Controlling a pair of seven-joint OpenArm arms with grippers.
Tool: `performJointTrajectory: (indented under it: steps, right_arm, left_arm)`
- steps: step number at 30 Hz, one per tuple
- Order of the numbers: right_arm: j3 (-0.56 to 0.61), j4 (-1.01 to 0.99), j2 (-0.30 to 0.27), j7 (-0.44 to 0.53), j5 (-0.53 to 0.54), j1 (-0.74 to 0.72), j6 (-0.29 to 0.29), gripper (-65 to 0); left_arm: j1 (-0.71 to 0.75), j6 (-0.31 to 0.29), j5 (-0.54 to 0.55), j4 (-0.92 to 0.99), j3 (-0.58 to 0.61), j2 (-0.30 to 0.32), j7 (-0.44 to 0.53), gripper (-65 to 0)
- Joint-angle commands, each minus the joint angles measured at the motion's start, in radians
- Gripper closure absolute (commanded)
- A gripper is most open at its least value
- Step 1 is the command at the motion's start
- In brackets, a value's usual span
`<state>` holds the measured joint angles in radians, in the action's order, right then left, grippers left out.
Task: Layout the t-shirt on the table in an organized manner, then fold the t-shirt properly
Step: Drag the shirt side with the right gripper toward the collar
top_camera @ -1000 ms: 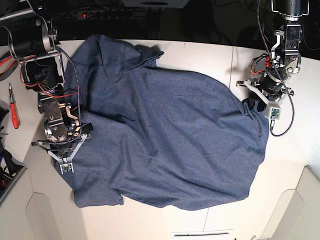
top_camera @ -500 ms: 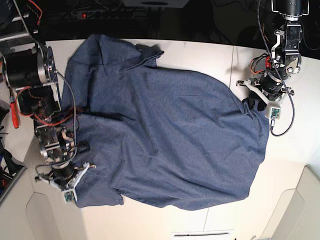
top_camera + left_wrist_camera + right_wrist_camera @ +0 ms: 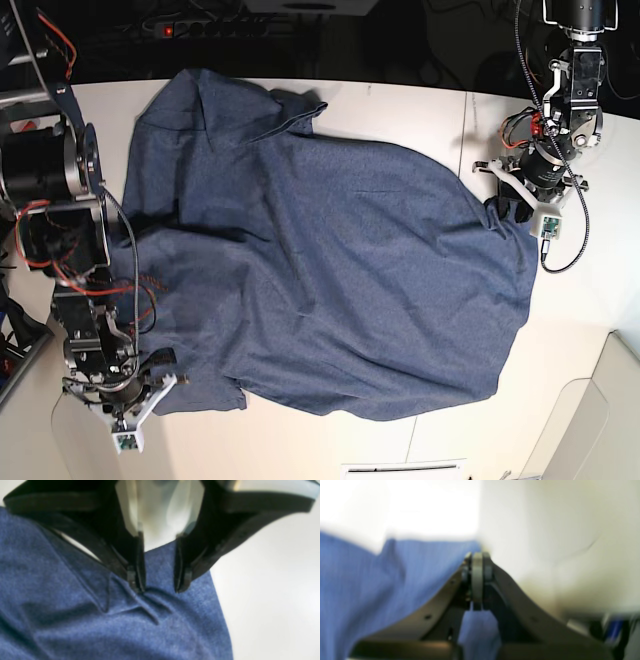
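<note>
The dark blue t-shirt [image 3: 340, 260] lies spread and wrinkled over the cream table [image 3: 400, 100], no lettering showing. My left gripper [image 3: 510, 207] rests at the shirt's right edge. In the left wrist view this left gripper [image 3: 158, 585] is open, its fingertips [image 3: 136, 580] pressing on the t-shirt [image 3: 62, 605] near its hem, with bare table [image 3: 275, 580] beside it. My right gripper [image 3: 128, 405] sits by the shirt's lower-left corner. In the blurred right wrist view the right gripper [image 3: 477, 560] is shut at the edge of the t-shirt [image 3: 370, 580]; I cannot tell if cloth is pinched.
A thin seam [image 3: 467, 130] crosses the table at the right. A power strip [image 3: 200, 25] and cables lie in the dark area behind the table. Cream panels [image 3: 590, 420] flank the front corners. The right arm's motors and wires [image 3: 60, 200] stand along the left edge.
My right arm has slid along the shirt's left edge toward the table's front, covering the lower-left edge of the shirt. The left arm and the shirt have stayed put.
</note>
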<state>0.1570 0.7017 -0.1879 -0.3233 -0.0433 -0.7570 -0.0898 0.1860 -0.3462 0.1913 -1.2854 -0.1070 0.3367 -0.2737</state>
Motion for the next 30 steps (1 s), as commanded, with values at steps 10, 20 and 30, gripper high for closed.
performJointTrajectory:
  steps: [10, 20, 30]
  right_arm:
    - [-0.003, 0.377, -0.011, -0.443, -0.001, 0.241, -0.15, 0.0]
    - [-0.003, 0.12, -0.011, -0.238, -0.077, 0.231, -0.121, 0.0]
    - [-0.003, -0.095, -0.005, 0.441, -0.185, 0.187, -0.018, 0.0]
  left_arm:
    - [-0.003, -0.006, -0.008, -0.006, -0.002, 0.01, -0.023, -23.4]
    - [-0.003, -0.006, -0.008, -0.006, -0.002, 0.01, -0.023, -23.4]
    - [0.0, -0.006, -0.008, -0.006, -0.002, 0.01, -0.045, -23.4]
